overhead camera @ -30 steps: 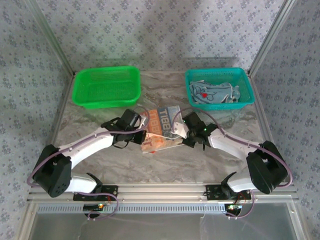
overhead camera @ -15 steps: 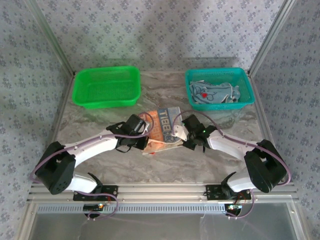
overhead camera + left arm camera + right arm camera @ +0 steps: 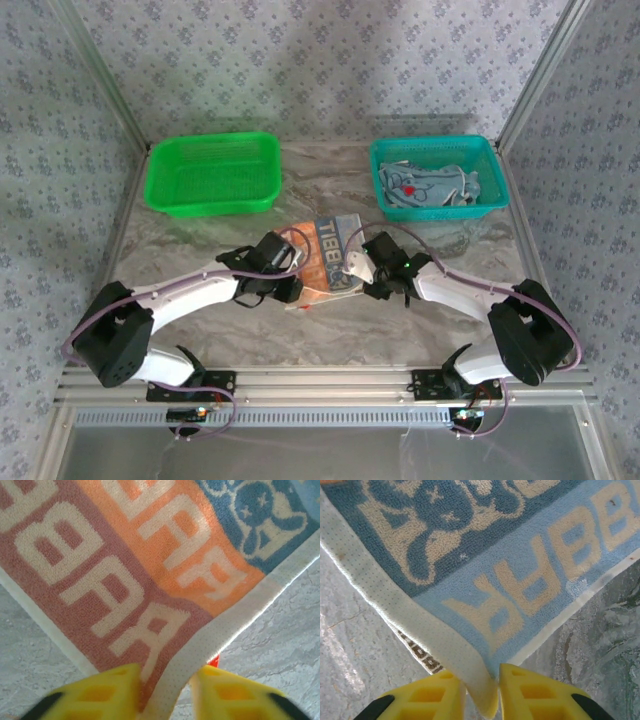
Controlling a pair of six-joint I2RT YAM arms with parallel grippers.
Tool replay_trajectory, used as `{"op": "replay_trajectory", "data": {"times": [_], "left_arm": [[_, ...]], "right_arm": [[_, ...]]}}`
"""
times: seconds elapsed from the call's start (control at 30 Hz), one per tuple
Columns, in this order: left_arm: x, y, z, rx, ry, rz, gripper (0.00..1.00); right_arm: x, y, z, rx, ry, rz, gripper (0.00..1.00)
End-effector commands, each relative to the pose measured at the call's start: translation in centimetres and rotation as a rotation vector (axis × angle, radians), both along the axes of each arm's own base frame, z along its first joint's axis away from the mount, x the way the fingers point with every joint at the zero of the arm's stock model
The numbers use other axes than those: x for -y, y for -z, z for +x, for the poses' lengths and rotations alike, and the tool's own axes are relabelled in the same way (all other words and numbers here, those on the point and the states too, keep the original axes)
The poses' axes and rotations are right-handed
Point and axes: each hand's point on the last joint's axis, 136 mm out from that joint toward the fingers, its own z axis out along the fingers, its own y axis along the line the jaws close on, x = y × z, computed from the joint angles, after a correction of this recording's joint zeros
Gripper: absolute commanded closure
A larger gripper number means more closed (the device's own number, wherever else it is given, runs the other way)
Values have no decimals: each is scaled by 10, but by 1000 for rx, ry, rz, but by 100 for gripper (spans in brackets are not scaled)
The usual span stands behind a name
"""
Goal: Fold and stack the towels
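The orange, white and blue-grey striped towel (image 3: 322, 262) with block letters lies mid-table between both arms. My left gripper (image 3: 289, 283) is at its left near corner. In the left wrist view the white hem runs down between the yellow fingers (image 3: 95, 692), and the gripper (image 3: 167, 682) is opening on that corner of the towel (image 3: 150, 555). My right gripper (image 3: 362, 274) is opening on the right corner, and its wrist view shows the towel (image 3: 520, 570) at the gripper (image 3: 482, 692). Light blue towels (image 3: 430, 187) lie bunched in the teal basket (image 3: 495, 205), one with a cartoon face.
A green mesh basket (image 3: 160, 195) stands at the back left with nothing visible in it. The marble tabletop (image 3: 400, 320) is bare in front of the towel. Metal frame posts and patterned walls close in the sides and back.
My left gripper has moved toward the near edge with its corner. The right gripper has shifted slightly. The towel looks about as wide as before.
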Motion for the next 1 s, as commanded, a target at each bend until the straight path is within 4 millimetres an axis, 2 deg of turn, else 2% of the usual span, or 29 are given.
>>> {"op": "replay_trajectory", "data": {"times": [0.0,0.07,0.1,0.13,0.17,0.2,0.23,0.37,0.43,0.5,0.53,0.6,0.67,0.7,0.77,0.87,0.97], "left_arm": [[1,-9,-6,1,7,-16,57],[1,-13,-9,-3,7,-24,50],[0,-15,-10,-7,3,-27,45],[0,-18,-13,-9,7,-34,43],[0,-22,-13,-9,4,-42,43],[0,-26,-15,-8,2,-54,36],[0,-30,-16,-9,-4,-65,35],[-1,-37,-14,1,-25,-77,37],[-3,-34,-7,2,-60,-64,43],[-4,-32,1,-7,-89,-77,46],[-5,-32,7,-8,-113,-80,51],[-5,-31,18,-20,-147,-94,57],[-4,-29,30,-34,-182,-103,71],[-2,-27,35,-44,-192,-112,76],[2,-23,47,-55,-215,-120,81],[5,-11,61,-86,-255,-108,90],[6,6,68,-124,-263,-61,93]], "right_arm": [[6,-5,-4,11,25,-8,65],[7,-10,-7,1,30,5,63],[8,-13,-9,0,39,13,59],[9,-17,-9,5,48,22,42],[10,-21,-9,10,57,30,34],[10,-26,-9,11,63,44,34],[11,-32,-9,12,76,63,33],[10,-58,-3,12,143,176,31],[10,-69,4,-6,201,246,32],[7,-76,12,-42,268,313,36],[5,-76,17,-72,307,343,39],[1,-74,26,-135,383,396,50],[-7,-69,36,-205,436,439,68],[-10,-66,44,-221,469,449,81],[-19,-53,53,-274,516,446,100],[-27,-28,63,-277,572,345,100],[-36,-6,66,-246,580,267,100]]}}
